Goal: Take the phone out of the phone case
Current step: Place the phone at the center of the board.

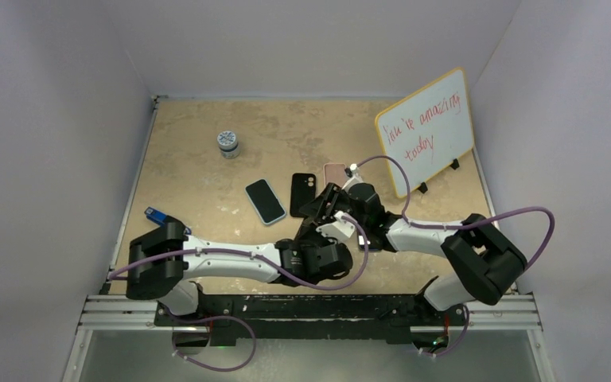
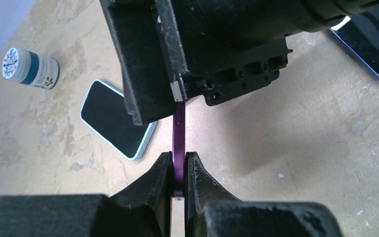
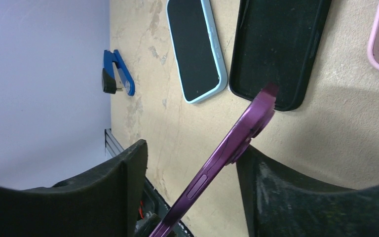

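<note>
1. Blue clip [image 1: 155,214] near the left edge of the table [image 1: 199,171]; white jar [image 1: 227,143] farther back.
2. Light-blue phone [image 1: 265,200] lies screen-up, just beside a black case [image 1: 303,193].
3. Left gripper [image 2: 178,159] is pinched tight on the purple phone [image 2: 178,131], held edge-on above the table.
4. Right gripper [image 3: 191,150] is spread wide; the phone slants between its fingers, touching one.
5. Pink case [image 1: 334,171]; whiteboard [image 1: 426,131] far right.

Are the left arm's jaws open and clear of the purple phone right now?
No, the left arm's jaws are shut tight on the thin edge of the purple phone.
</note>
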Motion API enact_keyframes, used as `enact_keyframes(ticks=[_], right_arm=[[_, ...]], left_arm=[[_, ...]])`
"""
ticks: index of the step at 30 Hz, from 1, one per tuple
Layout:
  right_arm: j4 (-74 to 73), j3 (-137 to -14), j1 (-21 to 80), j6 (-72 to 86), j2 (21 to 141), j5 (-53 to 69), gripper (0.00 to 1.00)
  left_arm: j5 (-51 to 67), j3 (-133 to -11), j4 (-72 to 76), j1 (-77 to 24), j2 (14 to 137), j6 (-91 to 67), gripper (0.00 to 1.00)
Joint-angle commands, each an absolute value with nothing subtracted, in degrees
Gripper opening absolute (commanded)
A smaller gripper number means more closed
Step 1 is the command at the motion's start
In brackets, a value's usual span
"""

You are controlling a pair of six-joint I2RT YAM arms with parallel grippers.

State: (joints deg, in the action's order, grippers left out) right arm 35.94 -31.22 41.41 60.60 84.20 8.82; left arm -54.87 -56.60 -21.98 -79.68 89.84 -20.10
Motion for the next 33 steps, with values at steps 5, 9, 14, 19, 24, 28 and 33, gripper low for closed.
enact_keyframes(ticks=[5, 9, 14, 19, 24, 28, 33], right_arm=[[35.1, -31.5, 41.7, 57.7, 81.5, 12.2, 0.16], [32.4, -30.5, 41.6, 56.3, 79.8, 12.3, 0.01], [28.8, -30.0, 41.3, 53.3, 77.9, 12.0, 0.0], [26.3, -28.0, 39.3, 51.4, 75.0, 12.5, 0.0], [21.6, -26.3, 36.6, 48.2, 70.6, 12.8, 0.0], [18.7, -25.1, 34.3, 46.0, 67.1, 13.2, 0.0], [14.7, -25.6, 32.9, 43.2, 66.4, 13.7, 0.0]], left_arm=[[-59.2, -62.4, -23.0, -82.9, 93.0, -19.6, 0.0], [-55.2, -61.8, -21.7, -83.0, 90.8, -19.2, 0.09], [-49.4, -59.9, -18.5, -82.9, 85.3, -17.9, 0.33], [-45.6, -58.5, -17.8, -81.8, 79.9, -17.8, 0.56], [-35.7, -55.1, -16.0, -75.3, 73.7, -19.3, 0.66], [-26.5, -50.7, -12.1, -69.2, 68.7, -21.4, 0.7], [-23.9, -49.2, -12.6, -65.5, 66.8, -23.8, 0.73]])
